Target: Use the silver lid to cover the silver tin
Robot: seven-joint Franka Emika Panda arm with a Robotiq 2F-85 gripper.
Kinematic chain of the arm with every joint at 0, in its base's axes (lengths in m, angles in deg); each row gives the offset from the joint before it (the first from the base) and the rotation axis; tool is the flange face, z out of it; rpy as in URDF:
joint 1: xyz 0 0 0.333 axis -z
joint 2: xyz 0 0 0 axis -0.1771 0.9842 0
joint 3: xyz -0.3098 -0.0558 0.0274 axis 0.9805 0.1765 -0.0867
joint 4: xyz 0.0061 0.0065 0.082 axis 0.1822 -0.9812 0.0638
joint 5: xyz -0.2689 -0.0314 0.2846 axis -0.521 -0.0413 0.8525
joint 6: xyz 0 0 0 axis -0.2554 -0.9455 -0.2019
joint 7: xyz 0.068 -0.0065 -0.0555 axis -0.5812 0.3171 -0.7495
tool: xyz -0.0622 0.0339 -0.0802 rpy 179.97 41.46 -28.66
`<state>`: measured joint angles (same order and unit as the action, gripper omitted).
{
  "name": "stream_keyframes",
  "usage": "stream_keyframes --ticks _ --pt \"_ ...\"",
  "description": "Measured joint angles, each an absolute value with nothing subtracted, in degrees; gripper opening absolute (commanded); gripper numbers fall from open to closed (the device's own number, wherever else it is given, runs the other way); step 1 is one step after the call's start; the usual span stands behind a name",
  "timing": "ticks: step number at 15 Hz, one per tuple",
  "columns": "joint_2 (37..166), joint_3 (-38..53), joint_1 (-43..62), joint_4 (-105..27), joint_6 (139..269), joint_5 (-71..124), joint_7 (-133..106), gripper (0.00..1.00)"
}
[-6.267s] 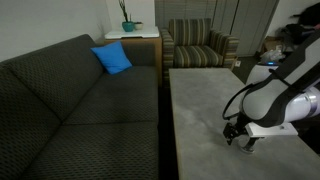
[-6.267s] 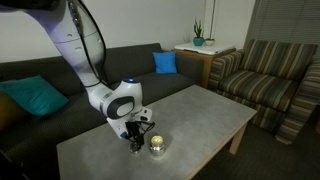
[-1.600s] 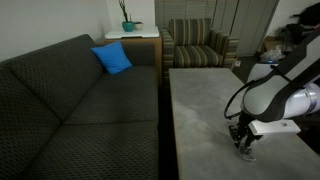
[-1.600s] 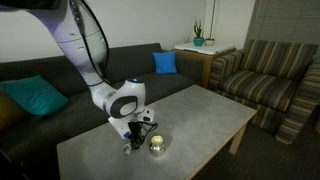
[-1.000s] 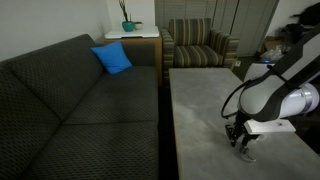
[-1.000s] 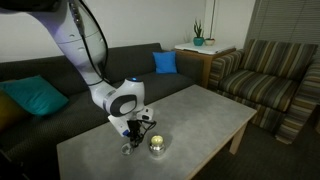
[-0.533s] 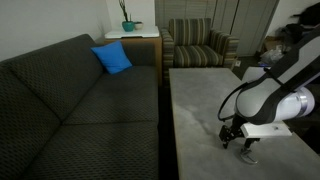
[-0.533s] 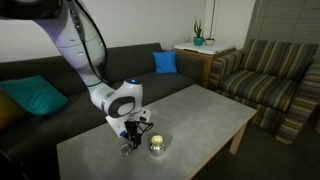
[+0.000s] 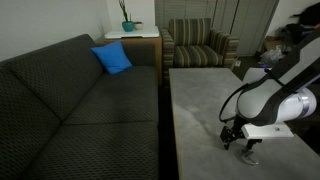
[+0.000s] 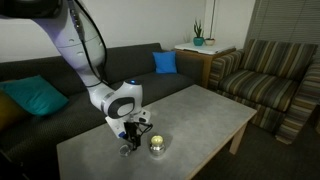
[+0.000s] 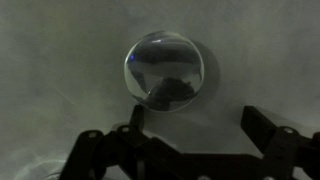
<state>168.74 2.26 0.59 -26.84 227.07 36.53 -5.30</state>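
Wrist view: my gripper (image 11: 200, 125) has its fingers spread wide, holding nothing, over the silver lid (image 11: 164, 70) lying flat on the table (image 10: 200, 110); in an exterior view, it's just beside the silver tin (image 10: 158, 145).

The setting is a living room, in a home or a lounge furnished like one. In both exterior views a long dark grey sofa (image 9: 70, 110) stands against a plain pale wall (image 9: 50, 20), with a blue cushion (image 9: 112, 58) propped at one end. In an exterior view a teal cushion (image 10: 35, 98) lies at the sofa's opposite end. A striped upholstered armchair (image 10: 265, 75) sits at an angle to the sofa. Between them a small wooden side table (image 10: 205, 55) carries a potted plant (image 10: 198, 38). A low, rectangular grey tabletop (image 10: 210, 115) stands in front of the sofa like a coffee table. Dark horizontal blinds (image 10: 285, 20) hang behind the armchair.
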Motion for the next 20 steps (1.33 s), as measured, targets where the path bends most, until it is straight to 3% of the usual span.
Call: stream_keyframes --ticks 20 --pt "168.57 7.15 -5.32 -26.70 226.44 36.51 4.11 1.00"
